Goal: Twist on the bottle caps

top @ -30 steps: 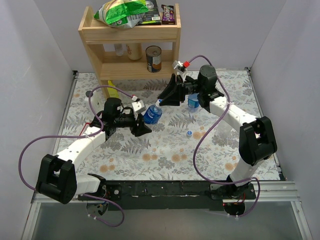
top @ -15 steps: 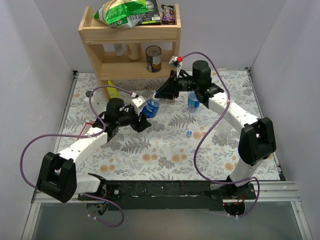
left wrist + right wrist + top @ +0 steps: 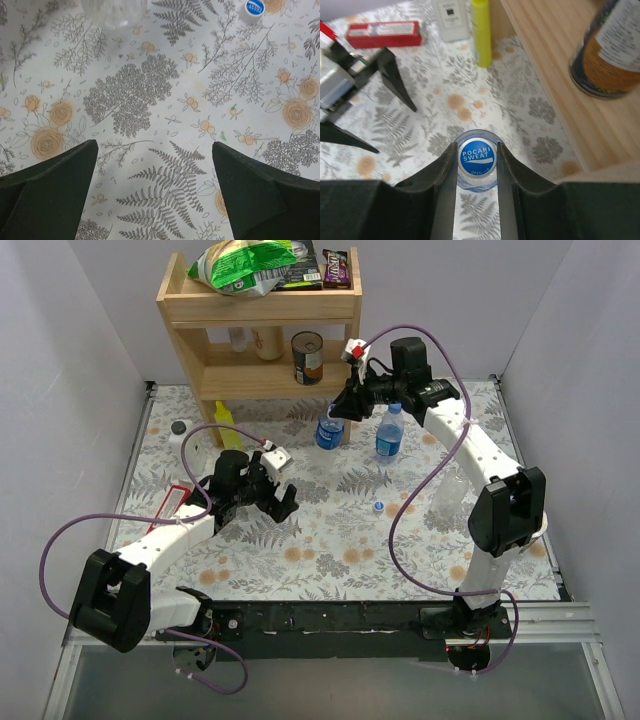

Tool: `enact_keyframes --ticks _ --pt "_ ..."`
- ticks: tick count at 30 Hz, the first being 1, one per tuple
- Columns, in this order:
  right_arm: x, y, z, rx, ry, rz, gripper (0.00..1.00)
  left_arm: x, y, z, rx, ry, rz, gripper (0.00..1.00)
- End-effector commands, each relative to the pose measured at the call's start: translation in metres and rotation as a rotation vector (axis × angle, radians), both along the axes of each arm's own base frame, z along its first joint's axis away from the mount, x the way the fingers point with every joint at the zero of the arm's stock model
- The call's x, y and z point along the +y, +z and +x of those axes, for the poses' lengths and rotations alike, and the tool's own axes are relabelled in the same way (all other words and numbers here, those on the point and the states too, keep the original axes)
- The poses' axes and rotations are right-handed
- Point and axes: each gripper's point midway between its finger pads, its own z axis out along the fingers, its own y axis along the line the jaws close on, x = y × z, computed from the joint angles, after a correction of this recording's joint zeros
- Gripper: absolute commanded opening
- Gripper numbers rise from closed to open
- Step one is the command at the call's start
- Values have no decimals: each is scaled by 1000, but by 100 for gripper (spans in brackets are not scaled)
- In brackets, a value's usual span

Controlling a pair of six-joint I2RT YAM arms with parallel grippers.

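Observation:
A clear bottle with a blue label (image 3: pixel 328 433) is upright in front of the shelf. My right gripper (image 3: pixel 336 412) reaches it from the right and is shut on its blue cap (image 3: pixel 477 158); the bottle's shoulder (image 3: pixel 478 186) shows below the cap between the fingers. A second labelled bottle (image 3: pixel 390 437) stands capped just to the right. A loose blue cap (image 3: pixel 378 507) (image 3: pixel 254 7) lies mid-table. An unlabelled clear bottle (image 3: pixel 446 492) (image 3: pixel 115 10) stands further right. My left gripper (image 3: pixel 280 502) (image 3: pixel 154 145) hangs open over bare tablecloth, holding nothing.
A wooden shelf (image 3: pixel 258 310) (image 3: pixel 545 75) at the back holds a can (image 3: pixel 307 358) (image 3: pixel 607 50) and snack packs. A yellow bottle (image 3: pixel 224 418) (image 3: pixel 481 32), a white bottle (image 3: pixel 451 20) and a red box (image 3: pixel 172 502) (image 3: pixel 384 33) are at the left.
My left gripper has let go of the labelled bottle and opened wide. My right gripper has carried that bottle by its cap back toward the shelf.

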Motion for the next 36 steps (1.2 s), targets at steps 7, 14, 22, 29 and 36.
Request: enact_keyframes --ticks 7,14,22,29,36 --pt "-11 -33 31 -104 -26 -169 1 7 -6 -5 7 6 40 98" --pt "-13 -47 30 -81 -39 -183 3 7 -9 -5 11 1 44 98" --pt "-14 -47 33 -67 -70 -184 32 5 -10 -4 11 -11 42 98" --pt "-15 -44 37 -72 -91 -181 41 4 -12 -6 14 -21 42 98" --pt "-15 -43 36 -68 -94 -175 58 3 -12 -9 20 -33 36 98"
